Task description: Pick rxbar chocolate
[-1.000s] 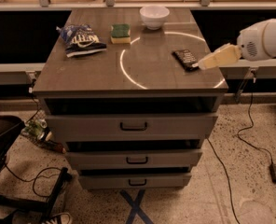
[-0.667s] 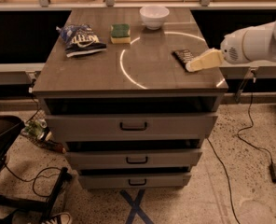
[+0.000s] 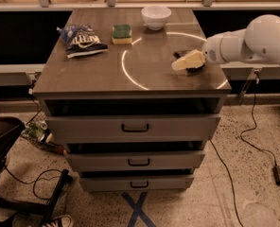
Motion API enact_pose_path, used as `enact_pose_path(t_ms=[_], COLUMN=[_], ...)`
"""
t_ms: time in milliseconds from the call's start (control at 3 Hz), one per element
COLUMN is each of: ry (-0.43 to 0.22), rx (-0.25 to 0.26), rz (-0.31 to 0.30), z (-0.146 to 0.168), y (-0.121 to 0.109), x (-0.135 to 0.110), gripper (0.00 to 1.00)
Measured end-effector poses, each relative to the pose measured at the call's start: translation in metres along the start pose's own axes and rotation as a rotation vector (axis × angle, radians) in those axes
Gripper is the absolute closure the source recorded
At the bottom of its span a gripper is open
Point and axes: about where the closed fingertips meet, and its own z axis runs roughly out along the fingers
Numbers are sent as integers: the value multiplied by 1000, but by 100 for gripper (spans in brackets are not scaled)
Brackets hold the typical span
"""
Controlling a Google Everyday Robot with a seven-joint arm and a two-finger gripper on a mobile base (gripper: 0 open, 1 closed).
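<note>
The rxbar chocolate (image 3: pixel 181 54) is a small flat black bar on the right side of the cabinet top (image 3: pixel 92 74). It is mostly covered by my gripper; only its dark far end and a dark sliver on the right show. My gripper (image 3: pixel 186 61), pale yellow, reaches in from the right on a white arm (image 3: pixel 253 44). It sits low, directly over the bar. I cannot see whether it touches the bar.
A blue-and-black chip bag (image 3: pixel 83 40) lies at the back left, a green-and-yellow sponge (image 3: pixel 122 33) beside it, and a white bowl (image 3: pixel 156 16) at the back. A white ring marks the top. Drawers below; cables and a blue tape cross on the floor.
My gripper has moved left and down from beside the bar's right end to over the bar, covering most of it. The other objects have not moved.
</note>
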Motion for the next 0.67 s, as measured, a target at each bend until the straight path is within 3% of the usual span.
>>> enact_pose_path(t_ms=[333, 667], ry=[-19, -27], rx=[-20, -45], rz=[32, 68], z=[22, 35], y=[-2, 0], x=[4, 16], gripper=[0, 18])
